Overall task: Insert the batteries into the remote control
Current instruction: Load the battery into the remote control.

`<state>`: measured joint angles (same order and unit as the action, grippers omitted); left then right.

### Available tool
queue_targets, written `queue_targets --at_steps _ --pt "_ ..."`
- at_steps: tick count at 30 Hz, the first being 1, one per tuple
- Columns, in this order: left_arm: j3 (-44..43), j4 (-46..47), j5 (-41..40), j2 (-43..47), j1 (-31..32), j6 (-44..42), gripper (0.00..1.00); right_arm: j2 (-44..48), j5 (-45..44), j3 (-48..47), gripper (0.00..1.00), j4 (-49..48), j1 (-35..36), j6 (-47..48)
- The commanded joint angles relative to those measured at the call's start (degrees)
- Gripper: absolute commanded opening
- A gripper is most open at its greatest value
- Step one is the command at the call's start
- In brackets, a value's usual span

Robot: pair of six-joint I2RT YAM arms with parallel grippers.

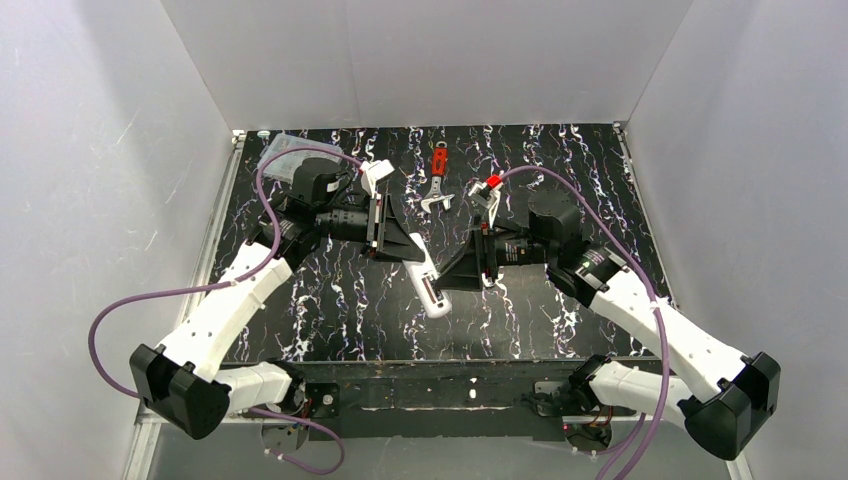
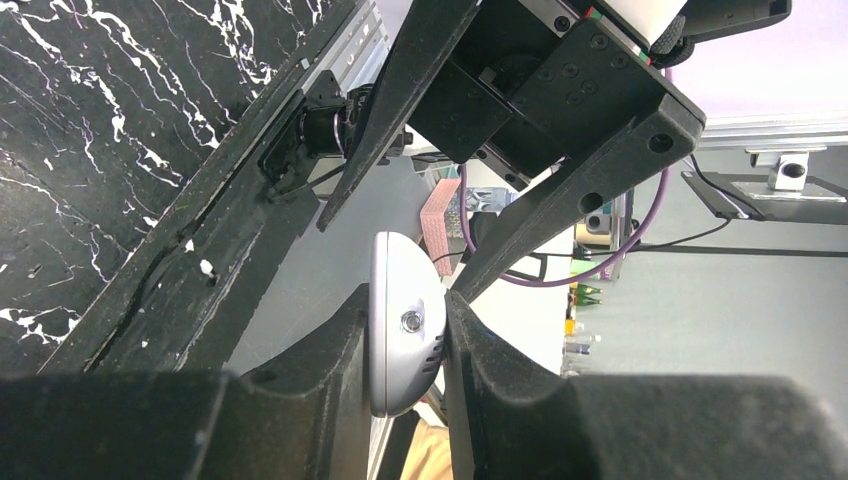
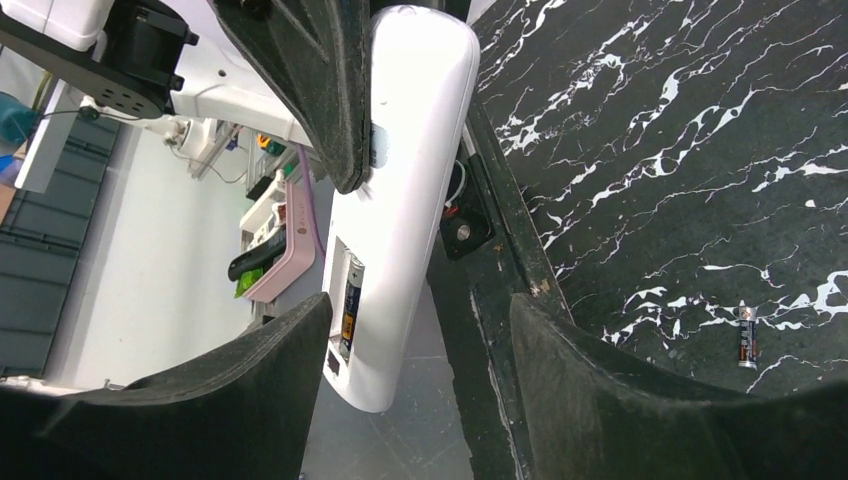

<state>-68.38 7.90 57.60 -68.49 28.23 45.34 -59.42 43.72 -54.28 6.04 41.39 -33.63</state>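
Note:
My left gripper (image 1: pixel 412 250) is shut on one end of the white remote control (image 1: pixel 428 282) and holds it above the table, back side showing. In the left wrist view the remote's end (image 2: pixel 405 335) is pinched between the two black fingers (image 2: pixel 300 400). My right gripper (image 1: pixel 447 280) is open, its jaws straddling the remote's free end (image 3: pixel 400 200) without touching it. One dark battery (image 3: pixel 352 300) sits in the remote's battery recess. A second battery (image 3: pixel 746 337) lies on the black marble table (image 3: pixel 680 150), beneath my right gripper (image 3: pixel 418 305).
A red-handled wrench (image 1: pixel 437 180) lies at the back centre of the table. A clear plastic box (image 1: pixel 285 152) stands at the back left. White walls enclose the table on three sides. The table's front edge (image 3: pixel 500 270) runs in front of the remote.

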Motion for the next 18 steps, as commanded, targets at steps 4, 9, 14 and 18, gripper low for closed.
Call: queue_targets --at_steps 4,9,14,18 --pt "-2.12 -0.34 2.80 0.12 -0.28 -0.83 0.00 -0.56 0.75 -3.47 0.75 -0.02 0.51 1.46" --pt "-2.10 -0.52 2.79 0.35 -0.28 -0.87 0.00 -0.90 1.01 -3.84 0.73 -0.22 0.78 1.42" --pt "-2.07 -0.44 2.82 0.43 -0.28 -0.88 0.00 -1.41 1.10 -4.05 0.64 -0.20 0.92 1.21" --pt "-2.09 -0.52 2.96 0.49 -0.28 -1.02 0.00 -2.05 1.14 -4.56 0.64 0.26 1.26 1.56"
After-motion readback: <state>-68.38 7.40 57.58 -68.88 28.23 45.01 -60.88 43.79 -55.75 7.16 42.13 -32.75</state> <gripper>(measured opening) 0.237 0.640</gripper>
